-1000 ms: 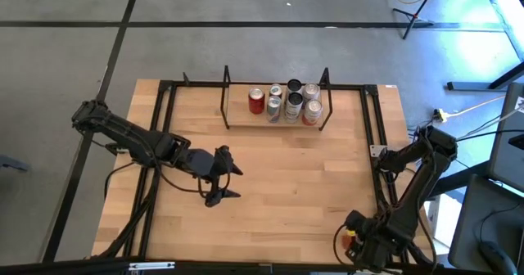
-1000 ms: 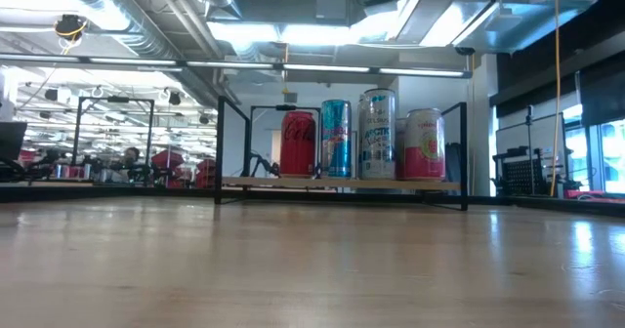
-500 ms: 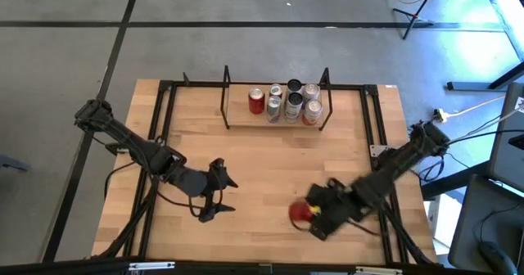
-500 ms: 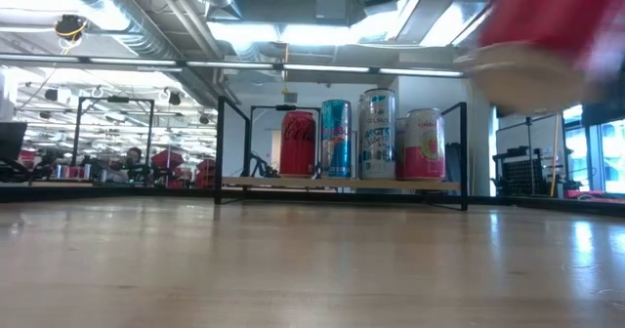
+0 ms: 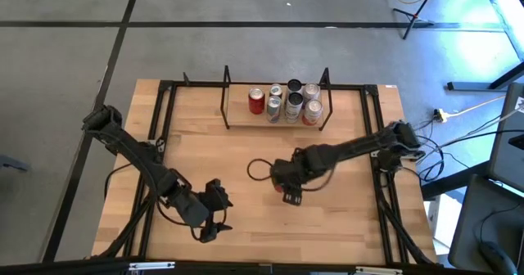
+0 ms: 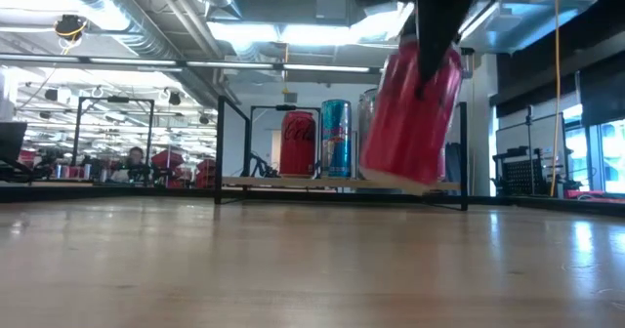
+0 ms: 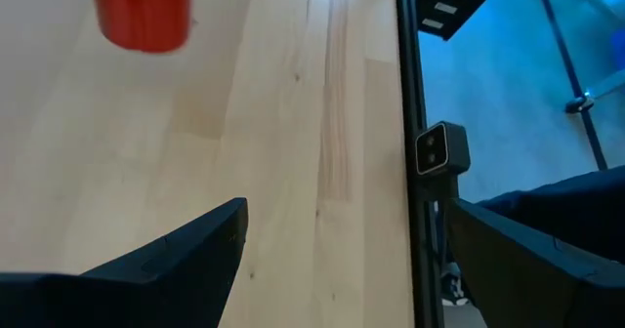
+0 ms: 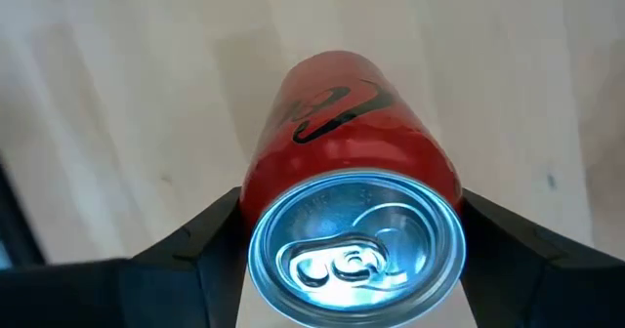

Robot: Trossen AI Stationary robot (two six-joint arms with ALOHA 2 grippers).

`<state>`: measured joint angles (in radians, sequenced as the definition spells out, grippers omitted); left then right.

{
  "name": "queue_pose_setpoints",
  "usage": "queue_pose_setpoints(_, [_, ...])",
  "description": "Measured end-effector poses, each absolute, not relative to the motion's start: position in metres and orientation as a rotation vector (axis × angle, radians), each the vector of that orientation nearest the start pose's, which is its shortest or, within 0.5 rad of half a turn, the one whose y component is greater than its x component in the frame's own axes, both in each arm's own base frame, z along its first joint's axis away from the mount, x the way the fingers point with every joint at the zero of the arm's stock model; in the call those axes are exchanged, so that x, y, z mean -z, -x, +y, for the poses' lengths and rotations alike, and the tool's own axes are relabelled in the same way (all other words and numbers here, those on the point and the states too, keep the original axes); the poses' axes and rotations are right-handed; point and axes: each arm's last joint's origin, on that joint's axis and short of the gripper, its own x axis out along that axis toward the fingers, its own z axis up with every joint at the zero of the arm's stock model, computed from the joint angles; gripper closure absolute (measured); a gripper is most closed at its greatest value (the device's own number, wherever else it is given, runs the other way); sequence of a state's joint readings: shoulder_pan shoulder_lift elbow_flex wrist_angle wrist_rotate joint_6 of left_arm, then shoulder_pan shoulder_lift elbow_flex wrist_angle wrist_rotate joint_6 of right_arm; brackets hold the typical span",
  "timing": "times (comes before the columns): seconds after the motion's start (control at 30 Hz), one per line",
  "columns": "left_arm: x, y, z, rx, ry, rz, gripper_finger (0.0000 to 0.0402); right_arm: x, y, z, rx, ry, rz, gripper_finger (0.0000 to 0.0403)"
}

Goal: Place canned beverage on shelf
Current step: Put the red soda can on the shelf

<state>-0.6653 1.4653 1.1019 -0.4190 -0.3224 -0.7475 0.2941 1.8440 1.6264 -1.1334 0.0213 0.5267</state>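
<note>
While bound for the tabletop, red can (image 8: 347, 157) sits clamped in right hand (image 5: 292, 191), short of it; left hand (image 5: 214, 222) wide, idle.

table (image 5: 246, 218): light wood, black rails | floor (image 5: 65, 46): grey | cables (image 5: 458, 111): beside table

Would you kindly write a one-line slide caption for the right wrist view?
Right gripper clamps a red can by its top end, pull-tab lid toward the camera, above the light wooden tabletop.
</note>
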Motion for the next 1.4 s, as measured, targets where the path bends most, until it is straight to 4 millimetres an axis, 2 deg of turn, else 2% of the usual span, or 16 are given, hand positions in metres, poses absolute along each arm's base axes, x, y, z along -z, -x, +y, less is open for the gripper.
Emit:
queue_pose_setpoints(0.17, [-0.262, -0.25, -0.189, 0.035, 0.356, 0.778, 0.0063, -0.253, -0.356, 0.093, 0.123, -0.203, 1.459, 0.0138])
queue_pose_setpoints(0.37, [-0.262, -0.25, -0.189, 0.02, 0.375, 0.771, 0.0063, -0.24, -0.36, 0.094, 0.094, -0.158, 1.506, 0.0138])
queue_pose_setpoints(0.57, [-0.262, -0.251, -0.189, 0.018, 0.385, 0.767, 0.0063, -0.236, -0.363, 0.095, 0.09, -0.151, 1.506, 0.0136])
queue_pose_setpoints(0.77, [-0.263, -0.251, -0.189, 0.012, 0.4, 0.766, 0.0063, -0.231, -0.368, 0.096, 0.085, -0.159, 1.481, 0.0024])
queue_pose_setpoints(0.83, [-0.262, -0.251, -0.189, 0.012, 0.399, 0.767, 0.0063, -0.232, -0.369, 0.097, 0.078, -0.161, 1.473, 0.0024])
queue_pose_setpoints(0.9, [-0.263, -0.251, -0.189, 0.008, 0.398, 0.763, 0.0063, -0.233, -0.368, 0.097, 0.079, -0.16, 1.477, 0.0043])
queue_pose_setpoints(1.0, [-0.263, -0.251, -0.189, 0.008, 0.382, 0.756, 0.0063, -0.243, -0.363, 0.096, 0.065, -0.173, 1.459, 0.0073])
queue_pose_setpoints(1.13, [-0.263, -0.254, -0.185, -0.001, 0.384, 0.748, 0.0063, -0.273, -0.348, 0.099, 0.019, -0.194, 1.383, 0.0097])
queue_pose_setpoints(1.3, [-0.265, -0.266, -0.172, -0.003, 0.388, 0.732, 0.0063, -0.313, -0.318, 0.117, 0.004, -0.134, 1.247, 0.0107])
queue_pose_setpoints(1.4, [-0.267, -0.274, -0.162, -0.016, 0.362, 0.697, 0.0063, -0.328, -0.299, 0.13, 0.032, -0.097, 1.174, 0.0107])
